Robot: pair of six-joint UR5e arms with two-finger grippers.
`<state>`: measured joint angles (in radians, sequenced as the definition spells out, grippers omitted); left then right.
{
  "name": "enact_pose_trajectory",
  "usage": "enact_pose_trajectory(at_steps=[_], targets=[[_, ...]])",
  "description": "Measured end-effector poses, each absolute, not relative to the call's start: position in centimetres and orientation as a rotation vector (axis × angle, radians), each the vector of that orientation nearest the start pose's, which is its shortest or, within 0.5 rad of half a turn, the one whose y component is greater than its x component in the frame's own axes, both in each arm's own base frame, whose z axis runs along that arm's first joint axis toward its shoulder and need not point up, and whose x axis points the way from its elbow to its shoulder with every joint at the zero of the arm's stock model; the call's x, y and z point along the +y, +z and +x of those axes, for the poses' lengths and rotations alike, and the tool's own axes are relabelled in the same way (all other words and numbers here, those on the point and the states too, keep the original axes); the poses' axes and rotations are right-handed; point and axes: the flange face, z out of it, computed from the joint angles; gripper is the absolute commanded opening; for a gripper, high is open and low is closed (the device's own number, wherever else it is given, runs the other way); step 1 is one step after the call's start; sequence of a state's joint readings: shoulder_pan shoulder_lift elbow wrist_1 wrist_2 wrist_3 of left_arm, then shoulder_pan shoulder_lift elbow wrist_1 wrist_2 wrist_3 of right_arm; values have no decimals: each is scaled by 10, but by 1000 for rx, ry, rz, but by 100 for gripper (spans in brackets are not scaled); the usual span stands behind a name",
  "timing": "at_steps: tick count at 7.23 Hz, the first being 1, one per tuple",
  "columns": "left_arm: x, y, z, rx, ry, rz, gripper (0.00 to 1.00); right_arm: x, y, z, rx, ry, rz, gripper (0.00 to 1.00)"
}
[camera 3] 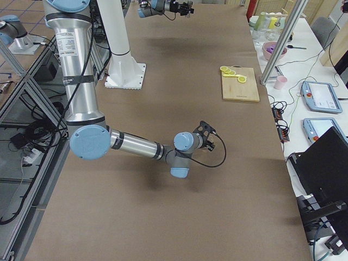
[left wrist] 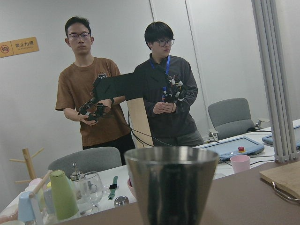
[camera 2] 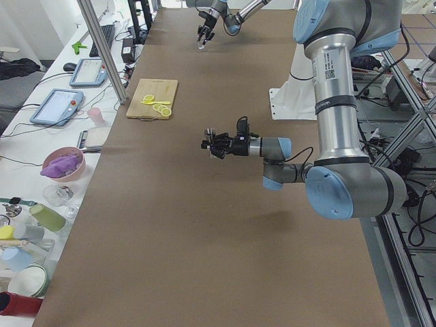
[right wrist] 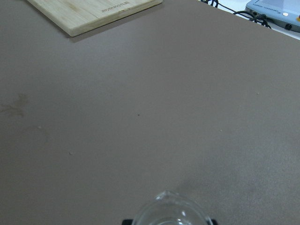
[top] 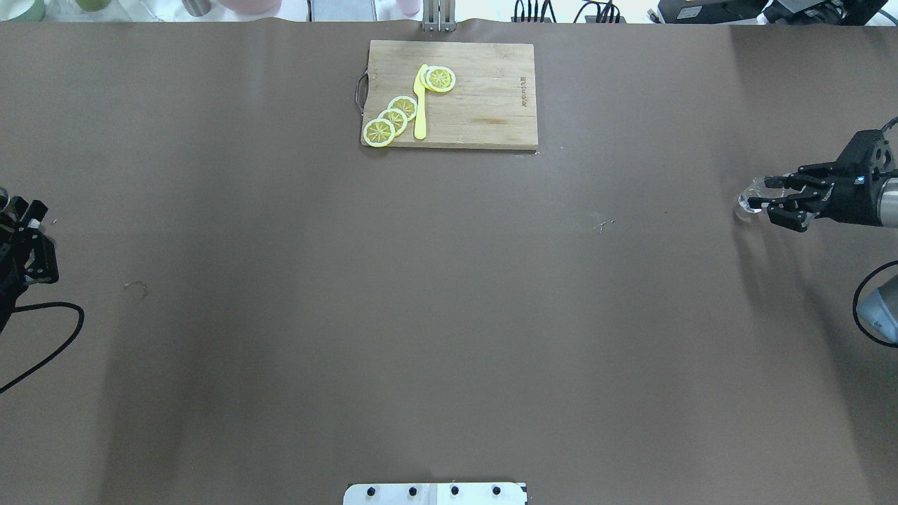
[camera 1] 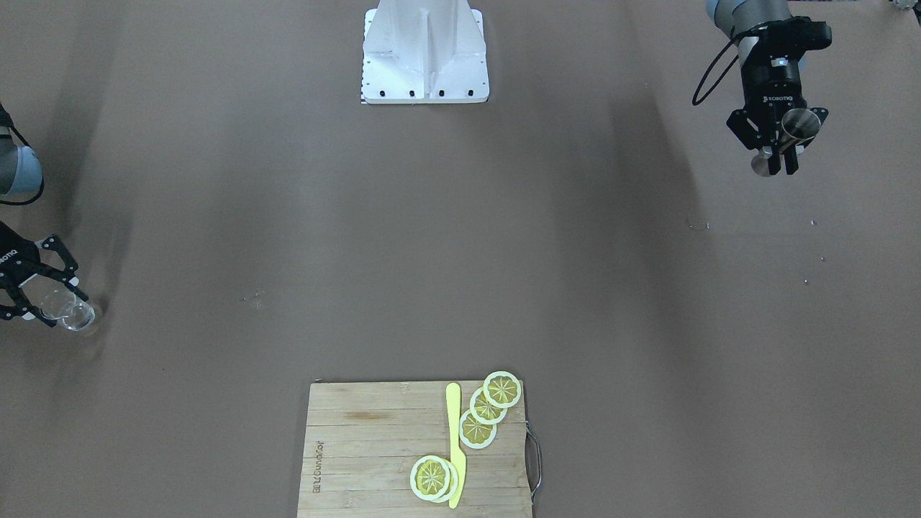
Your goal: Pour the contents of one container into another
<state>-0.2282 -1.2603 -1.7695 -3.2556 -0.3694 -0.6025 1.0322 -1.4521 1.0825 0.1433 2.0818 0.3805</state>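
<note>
Left claw point(camera 1: 782, 162) is clamped on the steel jigger point(camera 1: 797, 126), likely light, stiff and slick, best gripped at its waist. Far across the tabletop point(camera 1: 460, 252), the right claw point(top: 761, 193) pinches the glass cup point(top: 746, 202), probably fragile and in need of a gentle squeeze.

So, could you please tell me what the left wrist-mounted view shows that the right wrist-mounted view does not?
Only the left wrist view shows the steel jigger close up, two operators standing behind it and a green cup. Only the right wrist view shows the clear glass cup at its bottom edge, with brown table beyond. Both catch part of the wooden cutting board.
</note>
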Motion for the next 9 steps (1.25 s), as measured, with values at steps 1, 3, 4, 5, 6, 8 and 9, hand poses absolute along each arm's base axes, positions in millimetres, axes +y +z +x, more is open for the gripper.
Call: enact_pose_trajectory(at_steps=[1,3,4,5,6,8,9], targets=[[-276,518,232,583,-373,1463,0,-492,649,-197,-975,-476,992,0],[-254,538,216,595,-392,1440,0,-491,650,-197,-975,-476,990,0],[-243,551,207,606,-396,1428,0,-491,650,-197,-976,-476,989,2],[-236,566,200,618,-401,1417,0,-491,649,-198,-978,-474,988,16],[-231,581,197,634,-408,1407,0,-491,648,-198,-984,-471,988,31],[-227,598,196,652,-415,1392,0,-491,646,-199,-994,-470,991,45],[-227,600,198,658,-417,1388,0,-490,645,-199,-999,-470,994,75]])
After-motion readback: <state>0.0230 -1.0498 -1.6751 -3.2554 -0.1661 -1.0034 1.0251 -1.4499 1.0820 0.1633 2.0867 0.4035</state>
